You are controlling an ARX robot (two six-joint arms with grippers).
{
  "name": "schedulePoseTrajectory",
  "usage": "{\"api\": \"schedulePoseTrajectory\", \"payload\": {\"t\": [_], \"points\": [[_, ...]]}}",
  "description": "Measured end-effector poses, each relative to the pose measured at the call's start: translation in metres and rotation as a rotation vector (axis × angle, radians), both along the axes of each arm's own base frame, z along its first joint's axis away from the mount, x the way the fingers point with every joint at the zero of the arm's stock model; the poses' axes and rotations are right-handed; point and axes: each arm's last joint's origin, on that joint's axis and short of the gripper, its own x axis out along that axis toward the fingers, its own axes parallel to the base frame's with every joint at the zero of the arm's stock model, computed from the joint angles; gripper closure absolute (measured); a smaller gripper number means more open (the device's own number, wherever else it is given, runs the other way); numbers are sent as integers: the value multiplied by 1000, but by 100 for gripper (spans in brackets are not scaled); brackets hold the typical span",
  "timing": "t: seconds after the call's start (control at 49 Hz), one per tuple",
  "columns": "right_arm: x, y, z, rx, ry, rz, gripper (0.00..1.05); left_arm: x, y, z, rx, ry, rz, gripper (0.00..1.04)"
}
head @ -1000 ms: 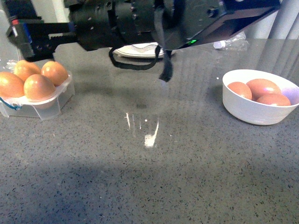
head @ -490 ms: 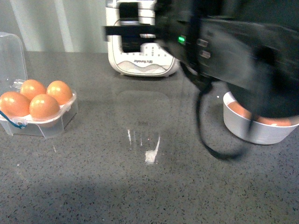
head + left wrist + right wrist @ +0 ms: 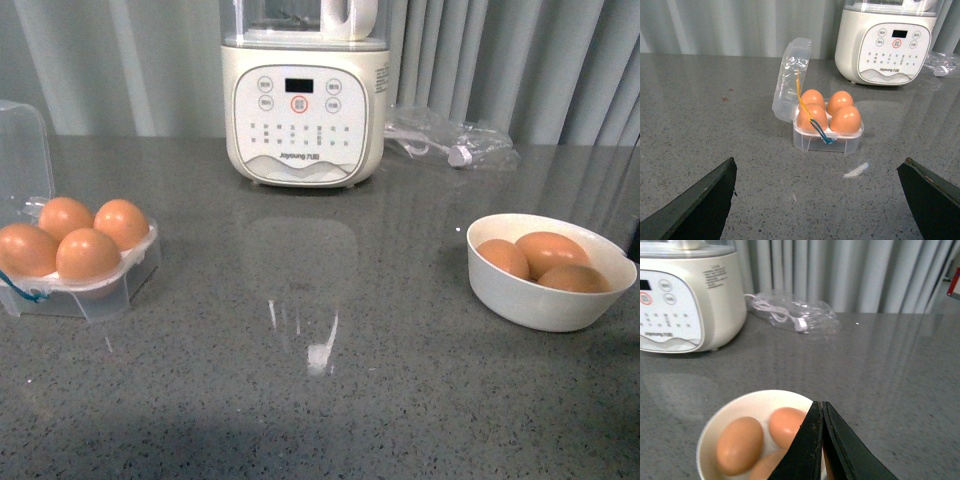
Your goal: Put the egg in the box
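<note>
The clear plastic box (image 3: 112,282) stands at the left with its lid (image 3: 22,150) open and four orange-brown eggs (image 3: 88,254) in its cups. In the left wrist view the box (image 3: 827,140) sits ahead of my open left gripper (image 3: 820,200), whose fingers (image 3: 700,205) stand far apart and empty. My right gripper (image 3: 821,412) is shut on nothing, above a white bowl (image 3: 712,432) holding three brown eggs (image 3: 740,445). Part of my right gripper shows at the right edge of the front view.
The white bowl (image 3: 530,305) with eggs (image 3: 548,250) stands at the right. A white Joyoung appliance (image 3: 305,100) stands at the back centre, with a clear plastic bag (image 3: 450,140) beside it. The grey stone counter (image 3: 320,400) lies between box and bowl.
The dark arm that crossed the front view has swept from left to right and almost out of sight. The box, its eggs and the bowl have stayed put.
</note>
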Motion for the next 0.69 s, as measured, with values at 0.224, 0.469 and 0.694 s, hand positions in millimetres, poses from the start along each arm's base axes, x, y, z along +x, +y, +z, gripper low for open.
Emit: {"api": "schedulePoseTrajectory", "payload": {"t": [0.224, 0.469, 0.694], "points": [[-30, -21, -7, 1, -2, 2, 101, 0, 0, 0, 0, 0, 0, 7], [-54, -35, -13, 2, 1, -10, 101, 0, 0, 0, 0, 0, 0, 7], [-70, -41, -24, 1, 10, -4, 101, 0, 0, 0, 0, 0, 0, 7]]}}
